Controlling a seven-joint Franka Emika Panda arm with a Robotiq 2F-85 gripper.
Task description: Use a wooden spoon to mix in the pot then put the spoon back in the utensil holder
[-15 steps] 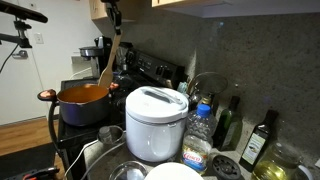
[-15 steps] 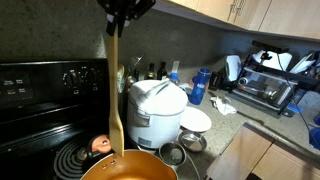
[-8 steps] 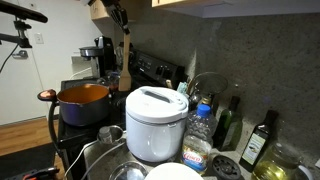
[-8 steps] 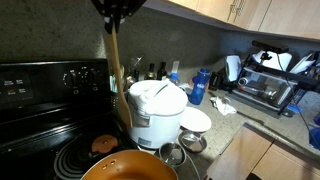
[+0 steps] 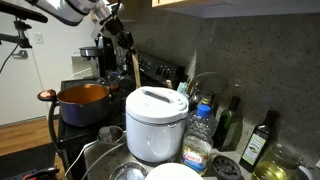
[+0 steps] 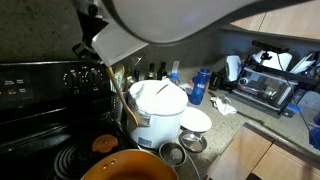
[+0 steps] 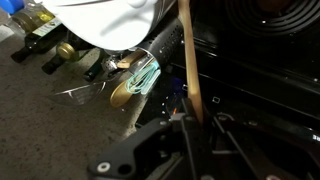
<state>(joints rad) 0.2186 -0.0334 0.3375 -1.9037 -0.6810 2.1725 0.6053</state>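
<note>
Above the stove's (image 6: 40, 100) back edge: end effector (image 5: 123, 42) clamped on the upper handle of the wooden spoon (image 5: 132, 66). Spoon tilted, bowl end low, just beside the white cooker (image 5: 155, 120), apart from the pot (image 5: 85, 100). Wrist view: handle runs close past the utensil holder (image 7: 150, 62). Open air over the pot rim; cooker and back wall crowd the spoon's low end. Count: one held spoon, one pot, one cooker.

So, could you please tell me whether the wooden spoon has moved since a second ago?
Yes. The wooden spoon, held by the pincer, has swung away from the pot toward the white cooker.
</note>
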